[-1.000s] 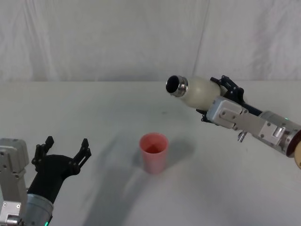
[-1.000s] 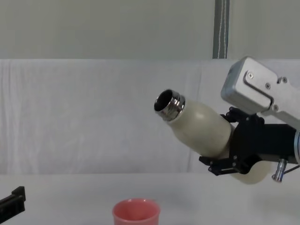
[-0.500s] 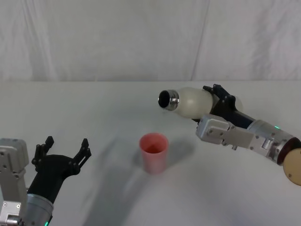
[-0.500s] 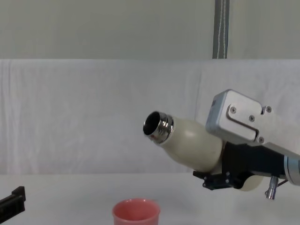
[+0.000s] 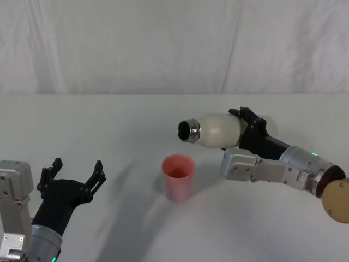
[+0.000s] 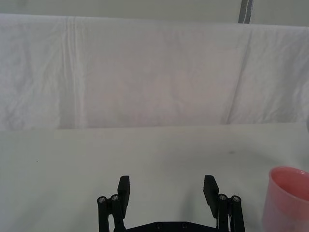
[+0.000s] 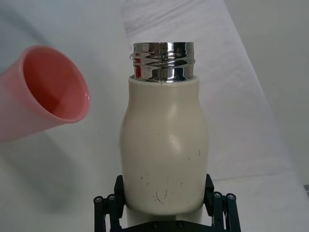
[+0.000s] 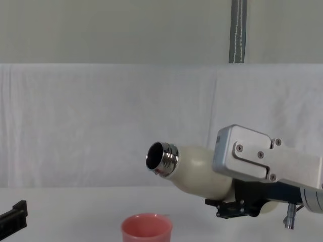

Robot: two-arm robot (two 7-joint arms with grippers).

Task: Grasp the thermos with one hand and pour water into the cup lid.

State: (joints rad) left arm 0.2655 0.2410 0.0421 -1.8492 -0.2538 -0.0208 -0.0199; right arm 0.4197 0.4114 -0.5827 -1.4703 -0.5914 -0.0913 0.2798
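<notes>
Left gripper: parked at 8 o'clock in the head view, low over the table, fingers spread, holding nothing. Cup lid: upright at table centre. Right gripper: at 3 o'clock of the cup lid, clamped on the thermos body. Thermos: tipped near horizontal, steel neck above the cup lid, toward its 1 o'clock rim.

right gripper is reaching in from the right with its forearm stretched out nearly level over the desk, jaws clamping something; left gripper is just sitting low at the near left, jaws spread wide, holding nothing
</notes>
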